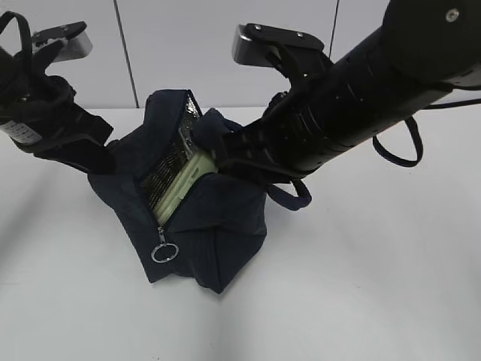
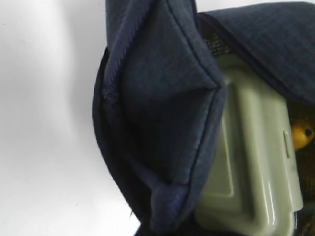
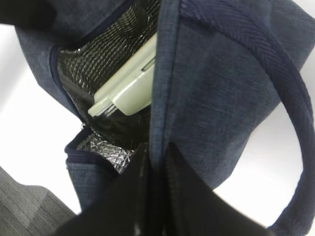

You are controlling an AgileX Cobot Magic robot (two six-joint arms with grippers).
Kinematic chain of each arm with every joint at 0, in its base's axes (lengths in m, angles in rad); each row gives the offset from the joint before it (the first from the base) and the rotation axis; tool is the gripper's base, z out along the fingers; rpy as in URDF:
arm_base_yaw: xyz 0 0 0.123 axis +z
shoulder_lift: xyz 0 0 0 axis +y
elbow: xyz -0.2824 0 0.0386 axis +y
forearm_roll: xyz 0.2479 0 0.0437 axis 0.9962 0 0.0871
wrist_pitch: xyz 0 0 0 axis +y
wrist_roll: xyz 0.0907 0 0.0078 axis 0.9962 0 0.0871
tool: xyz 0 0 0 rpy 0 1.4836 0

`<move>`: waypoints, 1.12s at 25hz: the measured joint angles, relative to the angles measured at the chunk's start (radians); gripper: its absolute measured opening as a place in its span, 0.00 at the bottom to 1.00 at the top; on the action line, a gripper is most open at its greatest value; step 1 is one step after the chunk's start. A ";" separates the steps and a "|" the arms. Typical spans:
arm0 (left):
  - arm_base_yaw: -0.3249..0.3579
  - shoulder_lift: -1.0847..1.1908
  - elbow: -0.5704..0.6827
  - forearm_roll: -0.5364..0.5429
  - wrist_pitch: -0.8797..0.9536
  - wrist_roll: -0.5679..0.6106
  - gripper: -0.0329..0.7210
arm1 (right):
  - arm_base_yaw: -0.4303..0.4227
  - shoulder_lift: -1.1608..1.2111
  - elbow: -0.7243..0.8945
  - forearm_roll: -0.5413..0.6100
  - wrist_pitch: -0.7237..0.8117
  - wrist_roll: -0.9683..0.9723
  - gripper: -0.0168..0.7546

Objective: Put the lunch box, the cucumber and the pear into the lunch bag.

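Underneath, bare white table (image 1: 391,286); behind, pale panelled wall (image 1: 188,45).

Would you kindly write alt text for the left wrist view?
A pale sage-green clip-on lid of a lunch box sits inside an open dark navy fabric lunch bag. A small yellow-orange pear peeks out beside it, at the right edge.

Matt woven-cloth lunch bag (image 1: 218,218), quilted foil lining (image 3: 93,54)

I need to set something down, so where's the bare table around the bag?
Bare white table lies in front of the lunch bag and to its right, and front-left too. It is crowded at the bag's mouth: the lunch box fills it, and the right pincer pinches its edge.
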 joint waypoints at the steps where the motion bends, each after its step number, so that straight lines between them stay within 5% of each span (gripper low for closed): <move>1: -0.001 0.000 0.000 0.000 0.000 0.000 0.10 | 0.000 0.000 0.000 0.000 0.004 -0.012 0.11; 6: -0.001 -0.013 0.000 0.006 -0.012 0.000 0.37 | 0.000 -0.013 0.000 0.002 0.011 -0.088 0.58; 8: -0.001 -0.047 0.000 0.006 -0.034 0.000 0.45 | 0.000 -0.018 0.000 0.009 0.001 -0.116 0.68; 15: -0.001 -0.215 0.044 0.006 -0.130 0.016 0.50 | 0.000 -0.081 0.000 0.015 -0.057 -0.150 0.70; 21: -0.001 -0.346 0.203 -0.023 -0.221 0.090 0.50 | 0.000 -0.147 0.009 0.018 -0.053 -0.191 0.69; 28: -0.001 -0.578 0.448 -0.194 -0.396 0.307 0.50 | 0.043 -0.370 0.289 0.098 -0.242 -0.341 0.69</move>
